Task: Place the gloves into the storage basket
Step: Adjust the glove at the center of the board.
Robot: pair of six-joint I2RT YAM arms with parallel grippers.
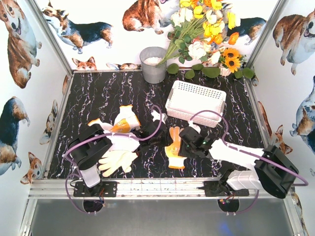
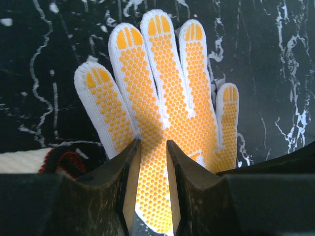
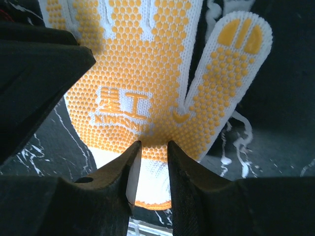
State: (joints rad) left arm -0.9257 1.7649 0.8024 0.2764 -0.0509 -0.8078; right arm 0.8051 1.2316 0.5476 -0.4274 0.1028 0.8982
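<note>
Left tool (image 2: 152, 145) and right tool (image 3: 154, 145) each point down, jaws narrowly parted astride an orange-dotted glove (image 2: 167, 98), grip uncertain.

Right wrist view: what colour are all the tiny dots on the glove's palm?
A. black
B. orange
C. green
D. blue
B: the glove lies palm up on the black table, and its palm, thumb and fingers are covered in rows of small orange dots on white knit.
</note>
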